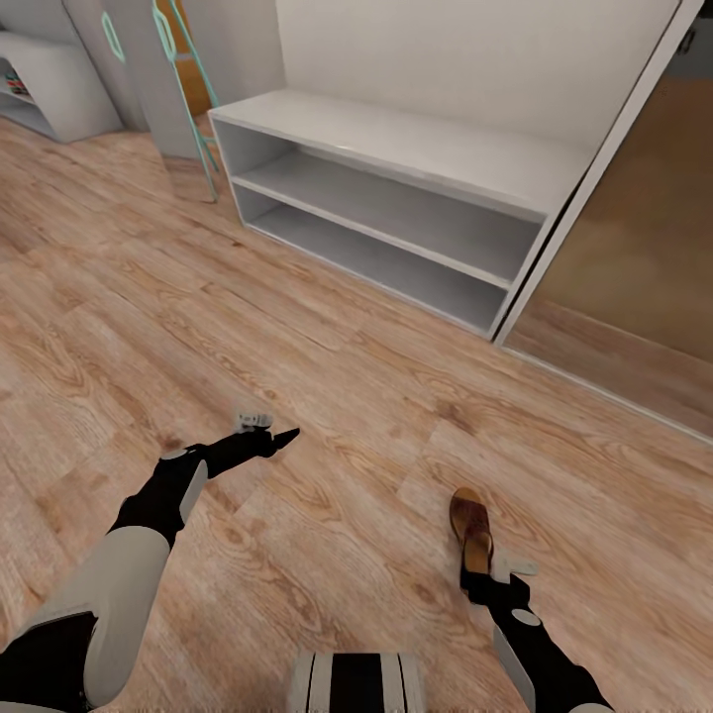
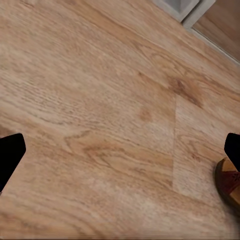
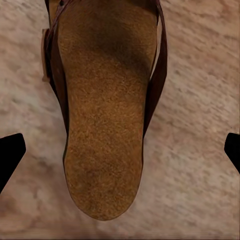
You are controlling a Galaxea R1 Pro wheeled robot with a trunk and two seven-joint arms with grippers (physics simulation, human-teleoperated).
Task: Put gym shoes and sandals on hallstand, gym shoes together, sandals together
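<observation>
- Left black gripper [image 1: 277, 437] is being held low over the light wood-plank floor [image 1: 129, 327], empty, fingers spread wide in its wrist view.
- Brown leather sandal with tan footbed [image 1: 471, 529] is lying on the floor just ahead of the right gripper [image 1: 485, 584], between wide-open fingers.
- Judged light, semi-stiff; the heel sides are best pinched.
- Footbed grain [image 3: 105, 115] is being shown by the right wrist view; pale grey two-tier hallstand [image 1: 396, 149], well apart, by the head view.

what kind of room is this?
Looks like a home corridor or entryway. Cues: wood-plank floor, a pale two-tier shoe rack against the wall, a brown sandal lying on the floor by the right tool, and what may be a sliding wardrobe door alongside.
</observation>
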